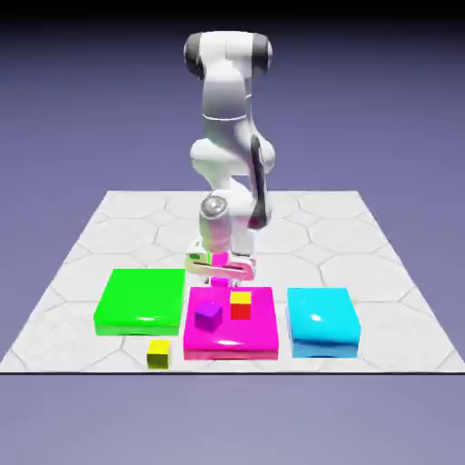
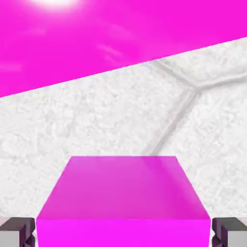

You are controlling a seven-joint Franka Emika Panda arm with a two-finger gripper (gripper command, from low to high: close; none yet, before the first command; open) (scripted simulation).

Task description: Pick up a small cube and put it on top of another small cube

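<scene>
Your white hex-patterned table (image 1: 109, 236) sits before a plain violet backdrop. Your gripper (image 1: 221, 270) hangs low at the far edge of the magenta slab (image 1: 259, 341), its fingertips (image 2: 17, 230) flanking the pink cube (image 2: 123, 202) between them, apparently pinching it. The cube is tiny, glossy and uniformly magenta. The red cube (image 1: 241, 306) waits on the slab nearby.

the gripper (image 1: 221, 270) hangs low at the far edge of the magenta slab (image 1: 259, 341), the pink cube (image 2: 123, 202) filling the gap between its fingertips. on the slab, the purple cube (image 1: 209, 314) and red cube (image 1: 241, 304) stand close together, seemingly a narrow gap between. above both is open. the green slab (image 1: 141, 300), cyan slab (image 1: 322, 320) and yellow cube (image 1: 159, 353) sit off to the sides.
</scene>
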